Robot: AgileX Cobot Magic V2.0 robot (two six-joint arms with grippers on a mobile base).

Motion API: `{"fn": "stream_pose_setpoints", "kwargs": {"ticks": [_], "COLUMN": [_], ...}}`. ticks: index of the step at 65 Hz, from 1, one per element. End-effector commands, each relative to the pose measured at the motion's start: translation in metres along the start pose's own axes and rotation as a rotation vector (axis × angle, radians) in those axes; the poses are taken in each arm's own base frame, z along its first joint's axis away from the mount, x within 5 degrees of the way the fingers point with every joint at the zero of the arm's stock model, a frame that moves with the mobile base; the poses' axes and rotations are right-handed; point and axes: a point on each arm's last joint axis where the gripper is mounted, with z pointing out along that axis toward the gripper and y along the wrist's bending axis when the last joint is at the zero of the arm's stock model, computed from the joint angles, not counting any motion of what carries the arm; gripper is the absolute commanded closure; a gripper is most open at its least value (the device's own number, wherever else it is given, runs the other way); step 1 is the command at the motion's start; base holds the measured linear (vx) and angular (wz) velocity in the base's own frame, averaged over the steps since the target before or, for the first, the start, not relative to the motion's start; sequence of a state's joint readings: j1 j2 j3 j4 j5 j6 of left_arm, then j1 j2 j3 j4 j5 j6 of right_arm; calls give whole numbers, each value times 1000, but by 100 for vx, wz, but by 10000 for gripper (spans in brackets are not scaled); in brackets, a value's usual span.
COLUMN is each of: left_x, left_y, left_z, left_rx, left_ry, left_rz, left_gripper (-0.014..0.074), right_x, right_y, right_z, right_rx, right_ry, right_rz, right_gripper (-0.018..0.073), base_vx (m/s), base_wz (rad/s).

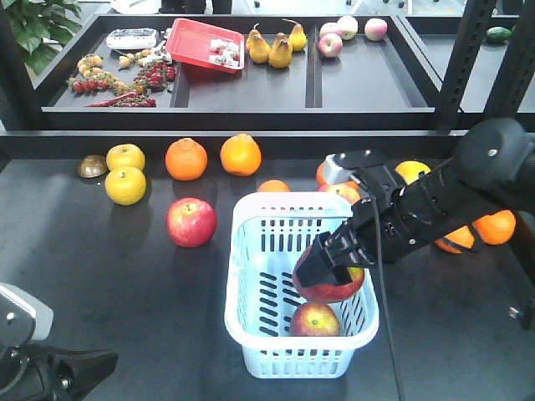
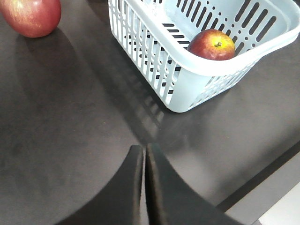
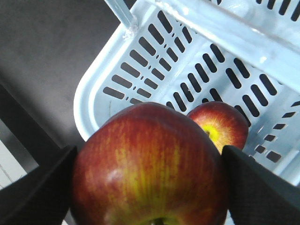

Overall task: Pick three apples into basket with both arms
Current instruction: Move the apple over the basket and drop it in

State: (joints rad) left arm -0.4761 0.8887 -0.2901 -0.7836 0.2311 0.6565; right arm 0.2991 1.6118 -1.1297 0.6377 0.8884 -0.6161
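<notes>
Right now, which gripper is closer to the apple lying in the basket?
The right gripper. It hangs just above the lying apple, gripping a second apple. The left gripper is shut, out over the table beside the basket.

Front view, lower centre: the right gripper [image 1: 328,269], clamped on a held apple [image 1: 341,291], blocks the air over the right side of the basket [image 1: 242,259]. A second apple [image 1: 314,320] takes the near end of the basket floor, while the far left floor lies open. At lower left, the left gripper and its arm take up the space. A loose apple [image 1: 191,222] stands at centre-left, and oranges [image 1: 185,159] sit behind it.
</notes>
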Motion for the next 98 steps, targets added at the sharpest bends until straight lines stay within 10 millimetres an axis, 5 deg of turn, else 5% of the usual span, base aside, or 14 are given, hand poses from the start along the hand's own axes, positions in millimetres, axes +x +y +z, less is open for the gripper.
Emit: {"fn": "stream_pose_setpoints", "kwargs": {"ticks": [1, 12, 25, 42, 60, 83, 98], "left_x": [-11, -11, -11, -11, -11, -11, -11], "left_y": [0, 0, 0, 0, 0, 0, 0], "left_z": [-3, -3, -3, -3, -3, -3, -3], "left_rx": [-16, -16, -16, -16, -16, -16, -16], "left_ry": [-64, -64, -64, -64, -64, -64, -64], "left_rz": [-23, -23, -23, -23, -23, -23, -23], "left_gripper": [603, 603, 603, 603, 603, 603, 603], "right_x": [-11, -17, -19, -9, 14, 35, 72], "right_y": [5, 3, 5, 11, 17, -15, -79], "right_z": [-11, -11, -11, -12, -44, -108, -133], "right_rx": [-1, 13, -10, -78, 57, 650, 761], "right_ry": [-90, -151, -172, -68, 92, 82, 54], "right_rz": [-12, 14, 40, 46, -69, 135, 421], "right_gripper": [116, -111, -122, 51, 572, 567, 561], "base_vx": [0, 0, 0, 0, 0, 0, 0], "base_wz": [0, 0, 0, 0, 0, 0, 0]}}
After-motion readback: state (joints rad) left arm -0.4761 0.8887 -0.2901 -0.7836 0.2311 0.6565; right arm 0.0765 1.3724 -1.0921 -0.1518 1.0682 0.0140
